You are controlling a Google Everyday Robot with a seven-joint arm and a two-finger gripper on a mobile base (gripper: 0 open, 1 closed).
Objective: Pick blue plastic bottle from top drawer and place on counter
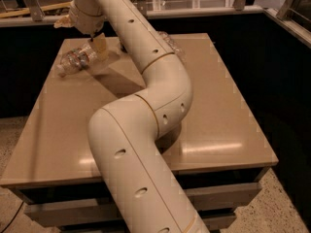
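One blue plastic bottle point(74, 62) on its side (clear, ribbed) at the far left of the worktop point(214, 106). Just beside its right end, the pincer point(99, 46), hanging from the long arm point(146, 130). Clenched or released: impossible to tell. Top drawer point(223, 197) under the near edge.

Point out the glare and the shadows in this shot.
Camera view: a bright glare streak lies on the counter toward its near right edge; the arm casts a dark shadow across the counter's far left part, reaching toward the blue plastic bottle lying there; the tool hangs just beside that bottle; everything beyond the counter is dark.
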